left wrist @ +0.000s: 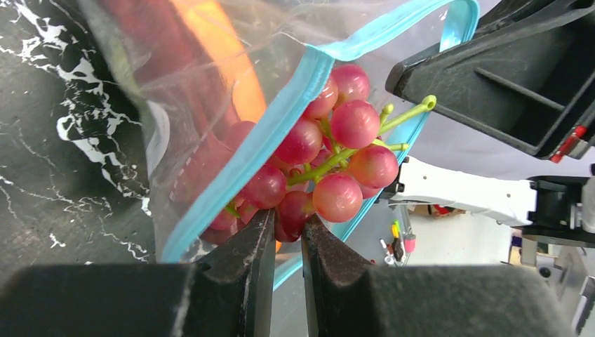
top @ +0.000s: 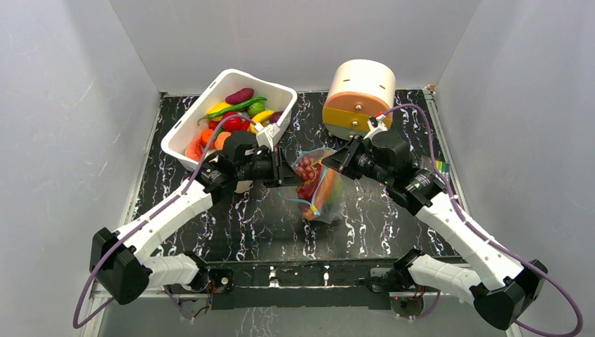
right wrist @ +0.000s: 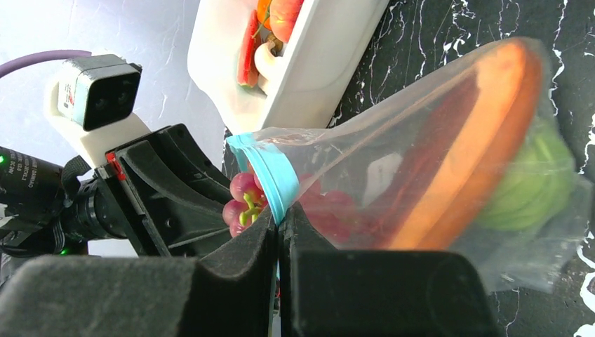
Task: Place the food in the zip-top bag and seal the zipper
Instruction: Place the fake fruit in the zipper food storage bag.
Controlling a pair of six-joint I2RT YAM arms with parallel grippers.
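A: Filling is the step in hand, I judge. Over the bench (top: 379, 217) the left arm (top: 168, 210) and right arm (top: 459, 221) stretch inward, meeting at the zip-top bag (top: 330, 200) mid-bench.

B: And the grips?

A: The right end effector (top: 335, 160) is pressed together on the bag's rim. The left end effector (top: 288, 172) pinches the red grapes (left wrist: 337, 151), half through the mouth.

B: Next?

A: Probably pushing them deeper, releasing, then pressing the open zipper (left wrist: 281, 119).

The zip-top bag (right wrist: 421, 140) was clear, glossy, crinkled plastic film with a smooth teal zipper (left wrist: 281, 119), the red grapes (left wrist: 354, 123) shone like smooth moulded plastic, the white bin (top: 175, 140) looked like semi-gloss plastic, and the table (top: 379, 225) was polished, marble-patterned black.
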